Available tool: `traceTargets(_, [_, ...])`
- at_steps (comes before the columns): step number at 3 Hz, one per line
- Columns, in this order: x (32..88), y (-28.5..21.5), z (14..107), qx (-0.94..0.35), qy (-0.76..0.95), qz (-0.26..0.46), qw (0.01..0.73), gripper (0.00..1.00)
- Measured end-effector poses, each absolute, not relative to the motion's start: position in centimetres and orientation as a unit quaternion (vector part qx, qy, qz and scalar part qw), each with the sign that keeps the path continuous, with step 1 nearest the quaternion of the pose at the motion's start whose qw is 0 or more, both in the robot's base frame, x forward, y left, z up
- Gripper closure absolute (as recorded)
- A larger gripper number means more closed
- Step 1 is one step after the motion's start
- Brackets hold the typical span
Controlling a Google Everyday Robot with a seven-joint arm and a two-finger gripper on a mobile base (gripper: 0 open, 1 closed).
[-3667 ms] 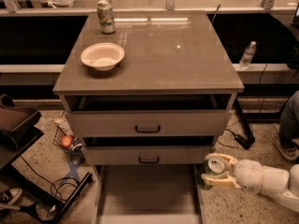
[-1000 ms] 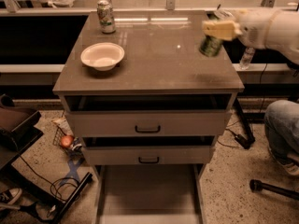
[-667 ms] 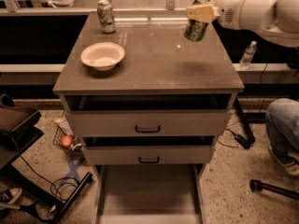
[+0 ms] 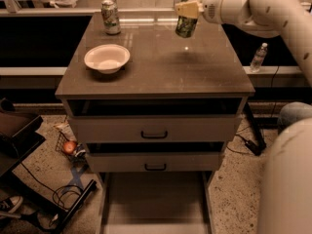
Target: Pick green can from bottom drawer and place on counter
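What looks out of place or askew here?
The green can hangs tilted in the gripper, above the counter near its back edge, not set down. The bottom drawer stands pulled out. Nothing looks spilled.

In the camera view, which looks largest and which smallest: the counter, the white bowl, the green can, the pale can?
counter
white bowl
green can, held above the counter by the gripper, and pale can: look alike

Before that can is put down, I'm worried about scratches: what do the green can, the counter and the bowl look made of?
The green can, held by the gripper above the back of the counter, is probably thin painted metal, judging by its drinks-can shape and sheen. The counter is a hard, glossy slab, maybe laminate or stone; it mirrors a light. The bowl is smooth and white, either ceramic or plastic.
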State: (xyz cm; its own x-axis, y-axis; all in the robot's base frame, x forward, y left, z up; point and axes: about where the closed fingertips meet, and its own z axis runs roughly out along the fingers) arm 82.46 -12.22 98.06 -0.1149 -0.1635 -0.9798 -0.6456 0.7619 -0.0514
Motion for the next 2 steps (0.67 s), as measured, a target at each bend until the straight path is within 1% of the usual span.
traceTargets(1, [86.1, -10.2, 94.7, -0.286, 0.725, 0.197, 0.595, 1.0])
traceTargets(2, [87.8, -9.2, 92.4, -0.299, 0.726, 0.19, 0.589, 1.0])
